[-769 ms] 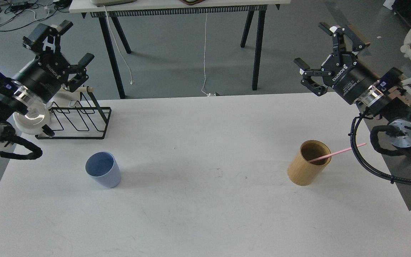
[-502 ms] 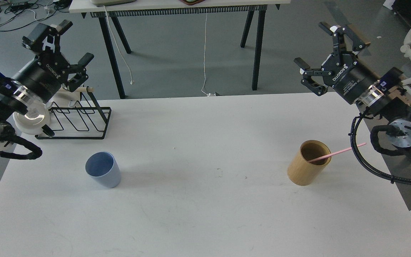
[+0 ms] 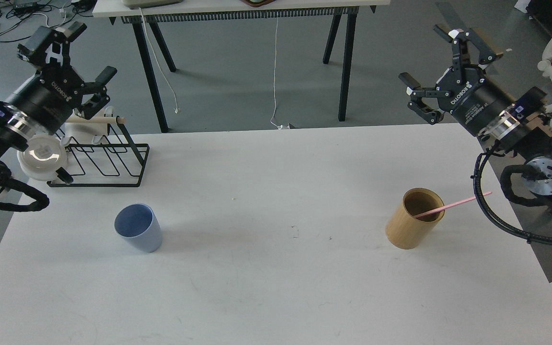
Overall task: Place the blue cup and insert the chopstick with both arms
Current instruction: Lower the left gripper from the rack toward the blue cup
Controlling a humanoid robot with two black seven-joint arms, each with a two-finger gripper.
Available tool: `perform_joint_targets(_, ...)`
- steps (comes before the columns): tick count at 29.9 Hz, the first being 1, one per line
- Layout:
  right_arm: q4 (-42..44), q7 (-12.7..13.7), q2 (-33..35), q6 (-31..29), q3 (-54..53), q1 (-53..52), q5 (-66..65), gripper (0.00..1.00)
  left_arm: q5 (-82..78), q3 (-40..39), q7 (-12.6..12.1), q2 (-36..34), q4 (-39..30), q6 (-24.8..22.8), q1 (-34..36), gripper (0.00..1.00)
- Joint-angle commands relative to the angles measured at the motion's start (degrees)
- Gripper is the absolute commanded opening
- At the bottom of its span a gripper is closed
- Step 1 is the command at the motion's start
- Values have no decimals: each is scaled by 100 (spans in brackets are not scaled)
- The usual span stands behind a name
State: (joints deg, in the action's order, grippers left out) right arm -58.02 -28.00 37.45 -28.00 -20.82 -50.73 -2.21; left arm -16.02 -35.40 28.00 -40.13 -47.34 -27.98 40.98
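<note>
**Both grippers raised and spread, cup and chopstick apart on the white surface**

The white surface (image 3: 276, 287) fills most of the view and shows only small dark specks near its middle. The wooden holder (image 3: 412, 219), a tan cylinder, stands upright on its right part, and I take it as the landmark. The chopstick (image 3: 453, 204) is inside this holder: its lower end is in the opening, it leans over the rim to the right, and its pink tip ends just short of the edge of the surface. The blue cup (image 3: 138, 227) stands upright far to the left of the holder, at about the same depth, with nothing touching it. Further left of the holder and behind the cup, a black wire rack (image 3: 108, 160) sits near the back left corner, with a pale wooden rod on top and a white round object at its left side.

The left gripper (image 3: 75, 53) is held in the air above the rack, far to the left of the holder, fingers wide apart and holding nothing. The right gripper (image 3: 441, 60) hangs above and behind the holder, past the back edge of the surface, fingers also spread wide and empty.

Behind the holder, the room has a grey floor (image 3: 237, 72), a second table (image 3: 237, 7) with black legs, a white cable (image 3: 275, 72) hanging down, and more cables at the far left.
</note>
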Motion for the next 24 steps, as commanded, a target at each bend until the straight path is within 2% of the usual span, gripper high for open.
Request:
perform_joint_targets(1,-16,0,25,0,-1,-7,-8,99,204,-64,0,49,120,-2,23,100)
perform_joint_targets(5,-34,0,61,0,8,2,-8,99,187,-152,0,-100,-476,-2,59,100)
perform_joint_targets(9,-34,0,174,0,16,19,1,99,-251,-134,0,-688,-1188,-2,146,100)
perform_joint_targets(15,10,0,272,0,16,46,-8,99,-3279,-12,0,-1856,-2769,-2,305,100)
perform_joint_targets(17,10,0,272,0,16,54,-8,99,-4195,277,0,-2225,-3166,-2,322,100)
perform_joint_targets(21,54,0,272,0,34,89,-8,99,-5365,735,0,-2719,-3404,-2,323,100)
perform_joint_targets(24,89,0,263,0,51,125,-8,99,-6532,859,0,-2728,-3467,-2,270,100)
